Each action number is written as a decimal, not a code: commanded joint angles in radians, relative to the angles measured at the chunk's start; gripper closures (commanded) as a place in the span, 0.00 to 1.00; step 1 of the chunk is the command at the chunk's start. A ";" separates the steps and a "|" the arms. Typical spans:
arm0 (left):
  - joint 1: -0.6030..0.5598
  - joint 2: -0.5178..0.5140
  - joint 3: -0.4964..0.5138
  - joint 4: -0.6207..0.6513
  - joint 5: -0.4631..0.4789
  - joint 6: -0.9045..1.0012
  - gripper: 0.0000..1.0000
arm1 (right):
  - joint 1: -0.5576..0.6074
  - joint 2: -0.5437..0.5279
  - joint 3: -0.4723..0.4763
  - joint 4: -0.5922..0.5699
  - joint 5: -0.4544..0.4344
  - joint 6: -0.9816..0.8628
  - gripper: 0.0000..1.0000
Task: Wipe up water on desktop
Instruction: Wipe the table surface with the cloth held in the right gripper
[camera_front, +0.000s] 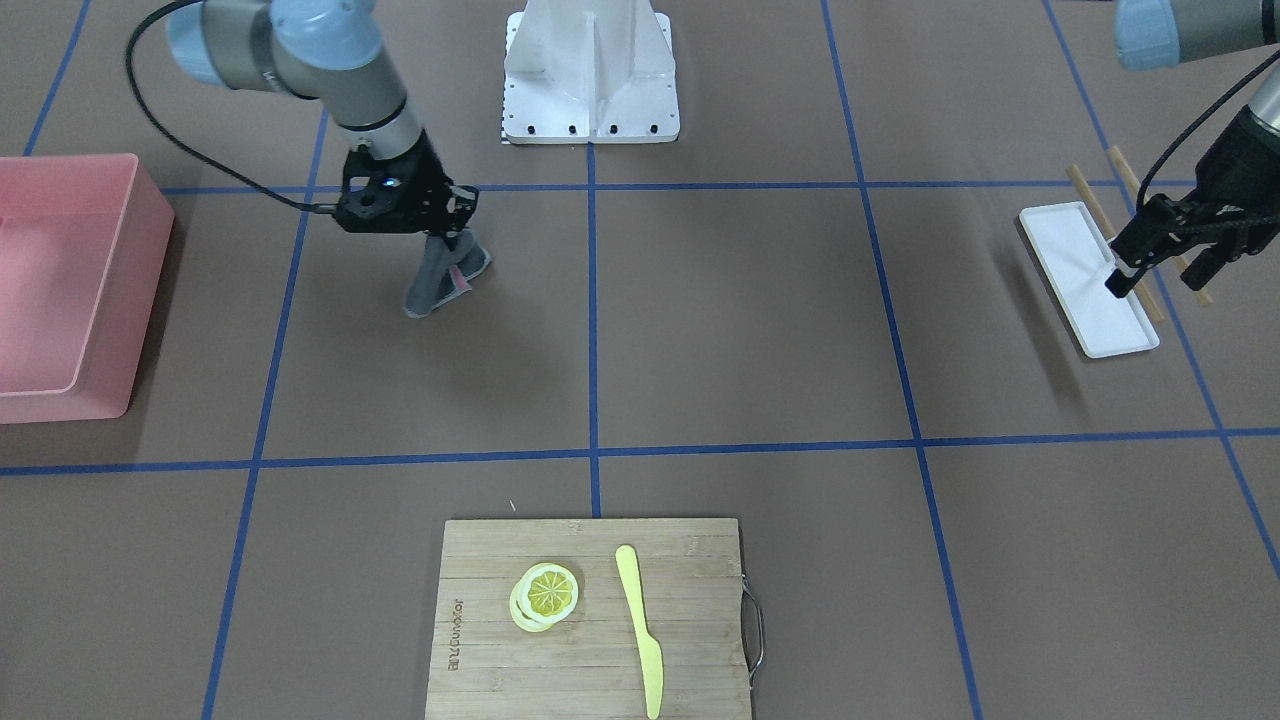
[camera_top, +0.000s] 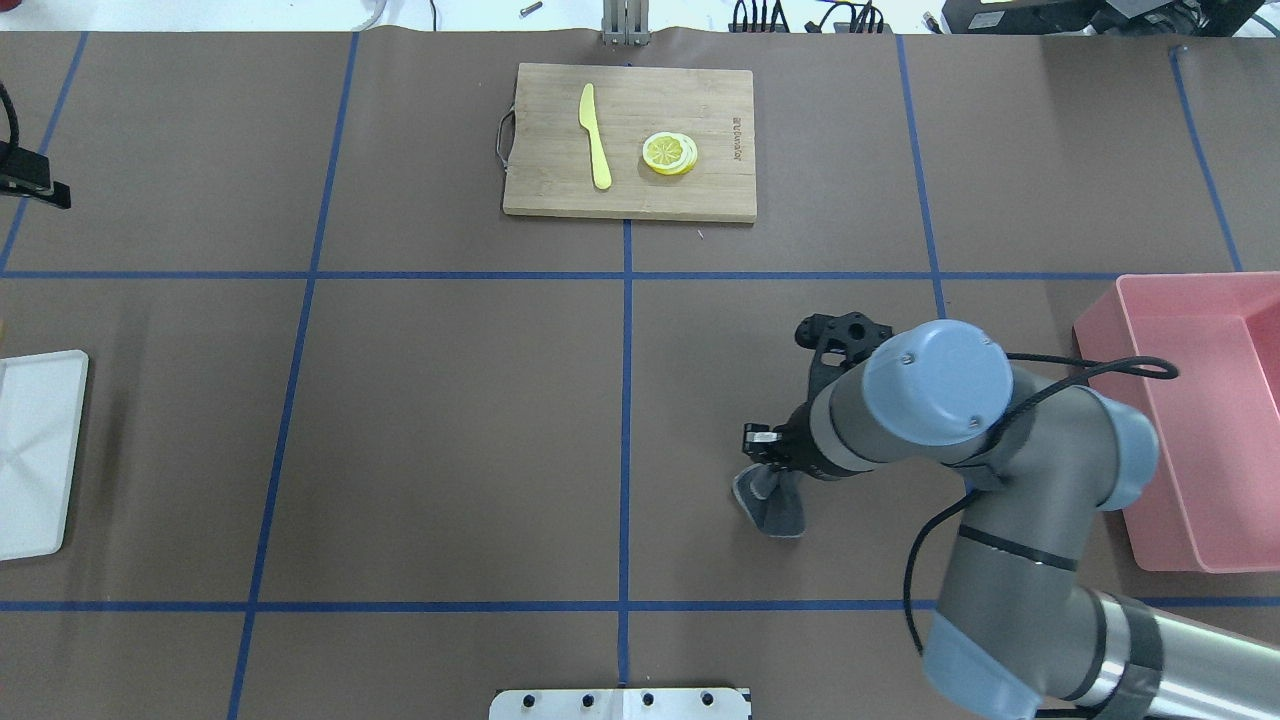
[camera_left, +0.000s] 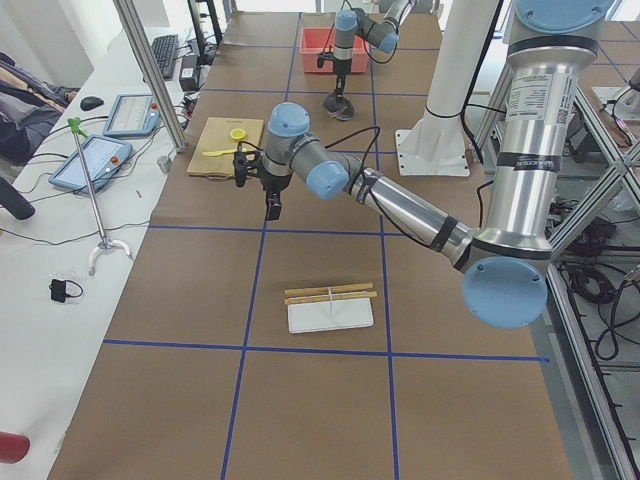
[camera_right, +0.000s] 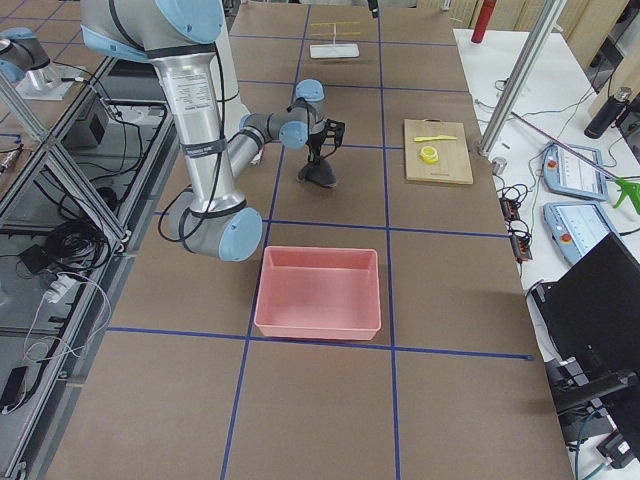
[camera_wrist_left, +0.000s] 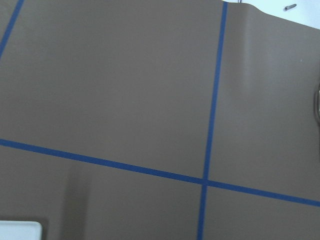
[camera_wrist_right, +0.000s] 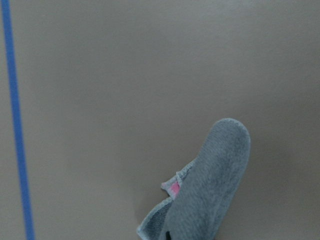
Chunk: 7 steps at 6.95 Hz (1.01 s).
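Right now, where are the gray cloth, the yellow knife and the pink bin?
gray cloth (camera_front: 432, 285): front-facing view, on its hanging middle.
yellow knife (camera_front: 633, 600): front-facing view, on the handle.
pink bin (camera_front: 130, 300): front-facing view, on its side wall.

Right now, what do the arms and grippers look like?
Both arms are silver-grey tubes with light blue joint caps. The right arm has a black cable looping alongside, and so does the left arm. The right gripper and left gripper are black and angular. The right one shows a small blue light.
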<state>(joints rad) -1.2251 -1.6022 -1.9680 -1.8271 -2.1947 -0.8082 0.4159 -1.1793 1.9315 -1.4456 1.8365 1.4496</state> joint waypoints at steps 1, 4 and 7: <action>-0.065 0.063 0.009 0.002 0.001 0.220 0.02 | -0.058 0.168 -0.089 -0.038 -0.033 0.092 1.00; -0.105 0.097 0.017 0.005 0.001 0.317 0.02 | 0.154 -0.175 0.105 -0.036 0.141 -0.130 1.00; -0.109 0.097 0.023 0.005 0.000 0.317 0.02 | 0.264 -0.329 0.113 -0.035 0.176 -0.377 1.00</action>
<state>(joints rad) -1.3321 -1.5052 -1.9480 -1.8225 -2.1949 -0.4911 0.6574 -1.4792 2.0416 -1.4771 2.0088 1.1368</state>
